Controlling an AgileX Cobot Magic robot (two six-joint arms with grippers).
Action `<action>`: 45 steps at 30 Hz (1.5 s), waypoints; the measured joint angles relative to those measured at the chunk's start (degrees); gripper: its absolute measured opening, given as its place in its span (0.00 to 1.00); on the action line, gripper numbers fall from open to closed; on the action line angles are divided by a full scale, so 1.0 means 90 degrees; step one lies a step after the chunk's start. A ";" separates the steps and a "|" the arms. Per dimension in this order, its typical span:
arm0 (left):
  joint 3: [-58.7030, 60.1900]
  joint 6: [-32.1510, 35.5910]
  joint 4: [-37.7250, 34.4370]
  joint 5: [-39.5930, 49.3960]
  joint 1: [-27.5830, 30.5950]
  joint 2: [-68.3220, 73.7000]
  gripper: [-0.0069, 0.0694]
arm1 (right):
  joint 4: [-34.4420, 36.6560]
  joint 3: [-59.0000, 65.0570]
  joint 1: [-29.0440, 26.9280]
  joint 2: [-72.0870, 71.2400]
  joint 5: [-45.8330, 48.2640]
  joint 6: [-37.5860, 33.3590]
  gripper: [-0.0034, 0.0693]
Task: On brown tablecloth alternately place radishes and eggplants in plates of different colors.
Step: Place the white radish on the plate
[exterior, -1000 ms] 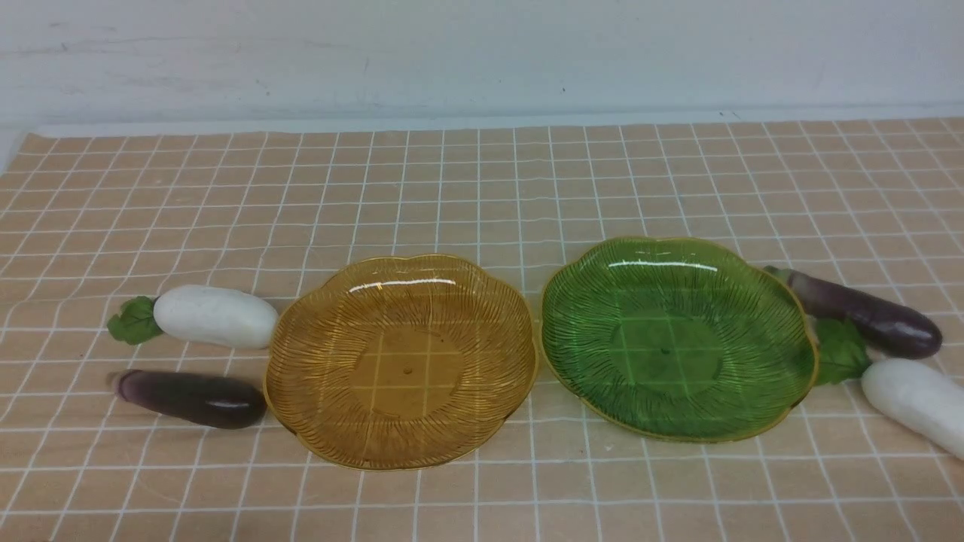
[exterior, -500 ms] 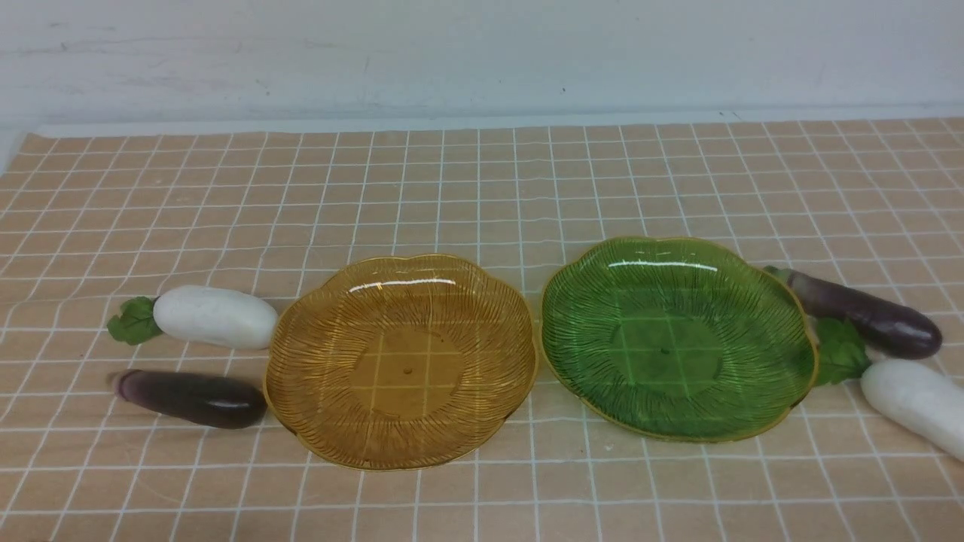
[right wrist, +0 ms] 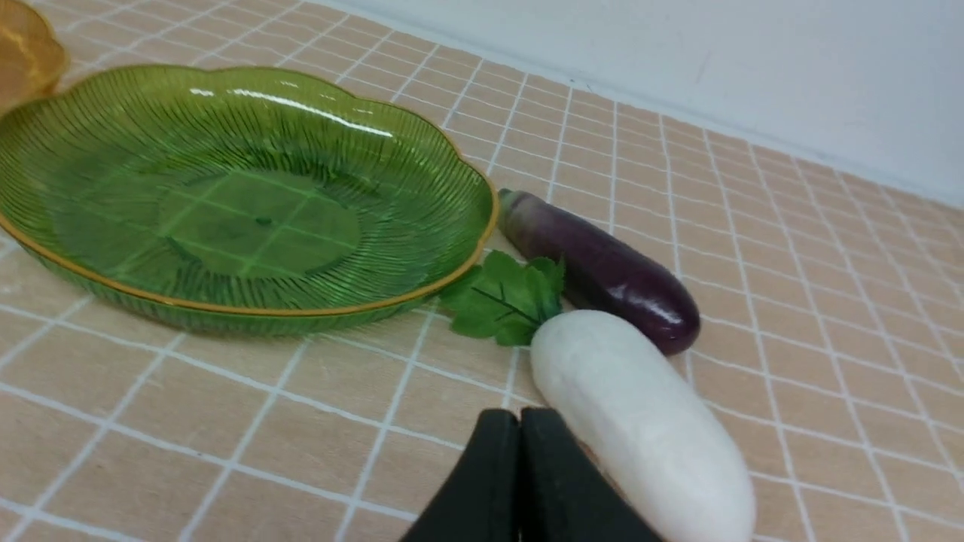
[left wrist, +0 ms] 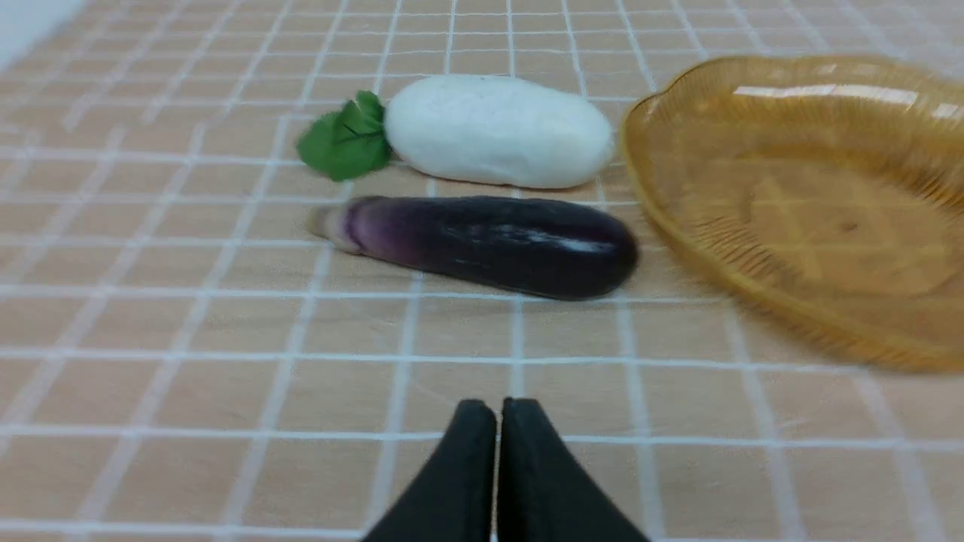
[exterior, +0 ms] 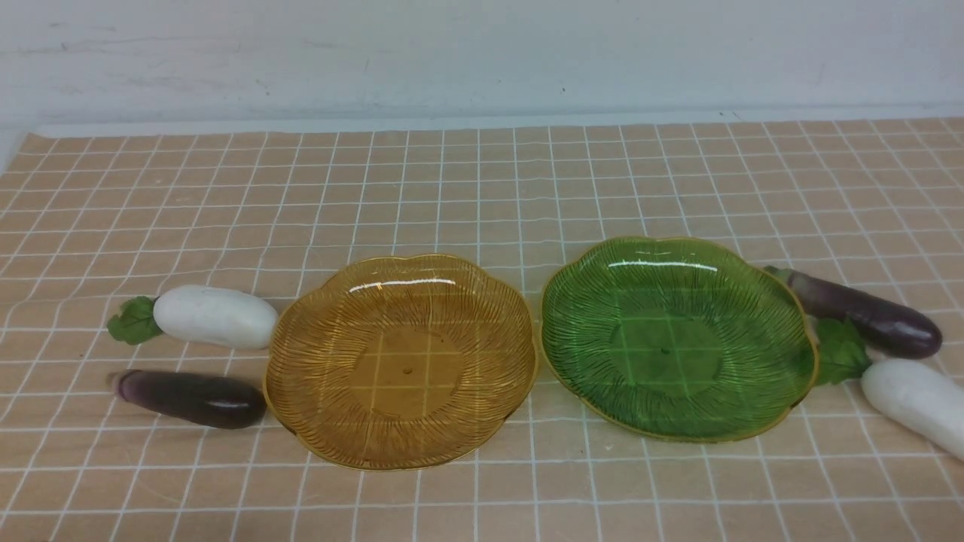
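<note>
Both our grippers, left (left wrist: 498, 410) and right (right wrist: 520, 421), closed, empty | white oblong radish with leaf tuft (right wrist: 640, 414) beside ribbed green scalloped plate (right wrist: 256, 203), slim purple eggplant (right wrist: 602, 267) close by | risk: crowded leaves could make our opening fingers nudge the eggplant

Checked for legible text, labels, brands, numbers and signs: none readable in front view or either wrist view.
</note>
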 joint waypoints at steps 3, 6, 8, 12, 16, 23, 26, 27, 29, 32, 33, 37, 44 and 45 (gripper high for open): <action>0.0000 -0.0872 -0.1342 0.0000 0.0000 0.0000 0.09 | 0.0464 0.0013 0.0000 0.0000 -0.0149 0.0424 0.02; 0.0000 -0.2118 -0.3787 0.0007 0.0000 0.0000 0.09 | 0.2691 0.0013 0.0000 0.0000 -0.0605 0.1820 0.02; 0.0000 -0.2387 -0.4878 0.0007 0.0000 0.0000 0.09 | 0.3968 0.0013 0.0000 0.0000 -0.0839 0.2361 0.02; 0.0000 -0.2295 -0.5602 -0.0020 0.0000 0.0000 0.09 | 0.5012 0.0018 0.0000 0.0000 -0.1227 0.2562 0.02; 0.0000 -0.2097 -0.5753 -0.0278 0.0000 0.0000 0.09 | 0.5004 -0.0104 0.0000 0.0000 -0.1243 0.2089 0.02; -0.1172 -0.0066 -0.5781 0.0267 0.0000 0.0333 0.09 | 0.3090 -0.2874 0.0000 0.1774 0.1102 0.1536 0.03; -0.1753 0.0563 -0.5474 0.0960 0.0000 0.1192 0.09 | 0.2067 -0.3995 0.0000 0.3292 0.3005 0.1976 0.03; -0.1885 0.0717 -0.5291 0.1336 0.0000 0.1575 0.09 | 0.1750 -0.4231 0.0000 0.3726 0.3361 0.2065 0.03; -0.2122 0.0908 -0.4963 0.1889 0.0000 0.2236 0.09 | 0.1187 -0.4567 0.0000 0.4505 0.3756 0.2187 0.03; -0.2496 0.1162 -0.4593 0.2487 0.0000 0.3233 0.09 | 0.0247 -0.5230 0.0000 0.5825 0.4355 0.2305 0.07; -0.2601 0.1308 -0.4517 0.2553 0.0000 0.3496 0.10 | 0.0043 -0.5435 0.0000 0.6219 0.4580 0.2328 0.10; -0.2748 0.1917 -0.4462 0.2544 0.0000 0.4122 0.21 | -0.0419 -0.5780 0.0000 0.7270 0.4674 0.2281 0.27; -0.2761 0.2381 -0.4431 0.2520 0.0000 0.4269 0.50 | -0.1251 -0.5898 0.0000 0.9003 0.3921 0.2152 0.72; -0.2761 0.2395 -0.4431 0.2520 0.0000 0.4268 0.52 | -0.1388 -0.5898 0.0000 0.9269 0.3648 0.2152 0.77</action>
